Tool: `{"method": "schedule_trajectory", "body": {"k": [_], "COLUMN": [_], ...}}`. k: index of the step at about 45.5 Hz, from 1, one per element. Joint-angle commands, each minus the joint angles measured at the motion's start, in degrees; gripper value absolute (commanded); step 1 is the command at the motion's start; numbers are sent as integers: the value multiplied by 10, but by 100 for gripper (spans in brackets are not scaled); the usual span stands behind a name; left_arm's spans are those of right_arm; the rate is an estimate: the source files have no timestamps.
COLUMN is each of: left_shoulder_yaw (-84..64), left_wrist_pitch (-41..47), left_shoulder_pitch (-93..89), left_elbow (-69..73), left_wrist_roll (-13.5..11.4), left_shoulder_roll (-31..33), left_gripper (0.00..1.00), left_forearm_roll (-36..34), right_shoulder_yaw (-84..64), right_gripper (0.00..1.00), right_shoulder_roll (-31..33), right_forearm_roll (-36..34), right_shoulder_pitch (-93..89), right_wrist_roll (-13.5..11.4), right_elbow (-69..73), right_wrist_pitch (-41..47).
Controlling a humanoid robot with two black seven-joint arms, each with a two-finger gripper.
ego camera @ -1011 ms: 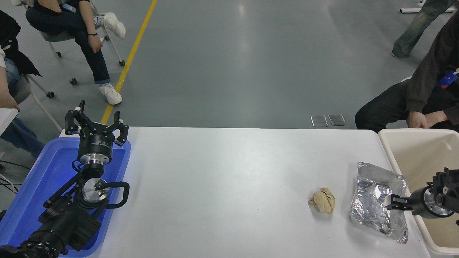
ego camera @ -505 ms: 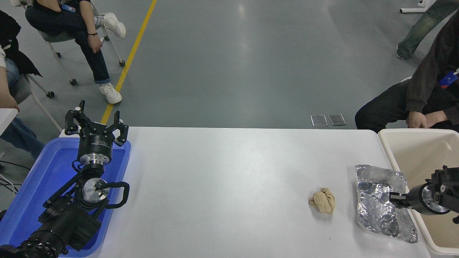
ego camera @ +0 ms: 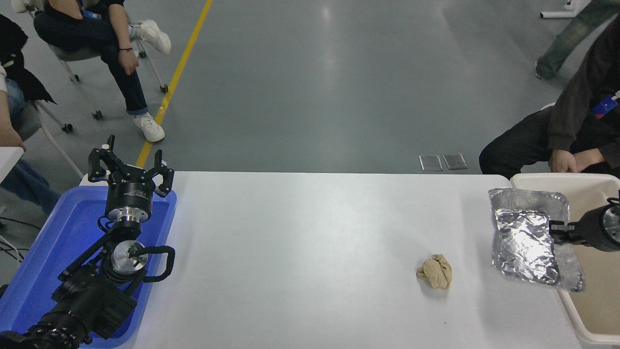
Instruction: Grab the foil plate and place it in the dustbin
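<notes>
The right tool [ego camera: 557,228] grips the plate [ego camera: 525,240] by its right edge, its left part short of the bin [ego camera: 588,300] to its right.

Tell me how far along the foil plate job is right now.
Pickup looks done: the right gripper is shut on the foil plate, lifted off the table. In hand: carrying it, now overlapping the dustbin rim. Left: moving fully over the bin and releasing. The left gripper sits parked over the blue tray.
</notes>
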State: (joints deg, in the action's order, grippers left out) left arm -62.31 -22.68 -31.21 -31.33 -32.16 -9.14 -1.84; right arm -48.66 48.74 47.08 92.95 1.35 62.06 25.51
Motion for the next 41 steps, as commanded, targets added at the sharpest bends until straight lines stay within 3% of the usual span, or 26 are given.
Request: {"method": "schedule_trajectory", "body": {"k": [1, 18, 41], "left_shoulder_yaw": [0, 0, 0], "left_wrist_pitch": [0, 0, 0], "left_shoulder_pitch": [0, 0, 0], "left_elbow": [0, 0, 0], "left_wrist_roll": [0, 0, 0], "left_shoulder_roll": [0, 0, 0], "left_gripper": [99, 99, 99], "left_forearm_roll": [0, 0, 0], "right_shoulder_yaw": [-204, -247, -266], "right_gripper": [0, 0, 0], "right_shoulder_roll": [-32, -84, -59], "right_forearm_roll": [-1, -3, 8], "right_shoulder_pitch": [301, 411, 391], "right_wrist_roll": [1, 1, 2], "right_elbow": [117, 151, 139], "right_wrist_pitch": [56, 109, 113]}}
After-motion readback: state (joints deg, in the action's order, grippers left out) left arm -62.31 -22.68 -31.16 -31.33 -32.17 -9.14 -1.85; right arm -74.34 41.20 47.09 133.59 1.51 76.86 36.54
